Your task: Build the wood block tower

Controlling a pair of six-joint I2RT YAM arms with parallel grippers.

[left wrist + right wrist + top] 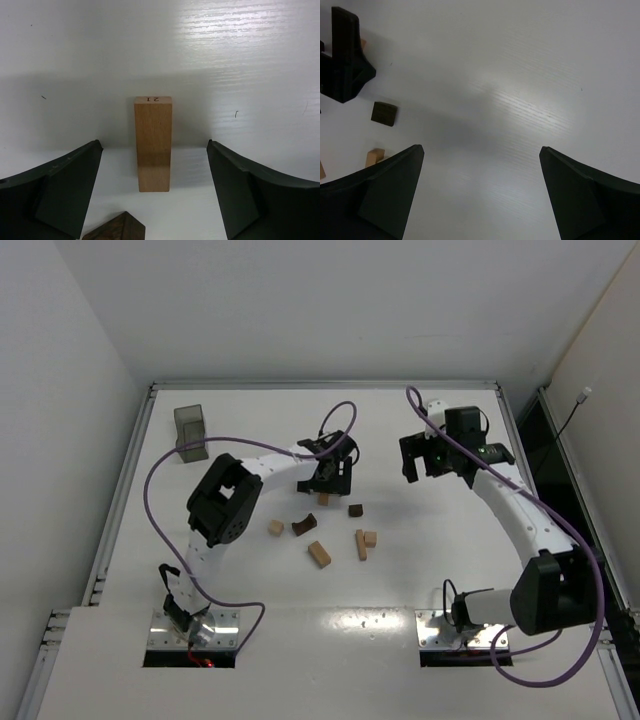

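Note:
The wood blocks lie loose on the table, with no stack standing. A tan bar [153, 144] marked 21 sits between the fingers of my open left gripper [154, 150], touching neither. It also shows in the top view [323, 499], just below that gripper [330, 480]. A dark brown piece [115, 228] pokes in at the bottom edge. Nearer lie a tan cube [276, 527], a dark arch [304, 526], a dark cube [355, 509], two tan bars [319, 554] [361, 544] and another tan cube [370, 538]. My right gripper [420, 468] [480, 155] is open and empty over bare table.
A translucent grey bin [190, 430] stands at the far left of the table. The right wrist view shows the dark cube [384, 113], a tan cube [375, 156] and the left gripper [342, 55] at its left edge. Raised rails [320, 385] border the table.

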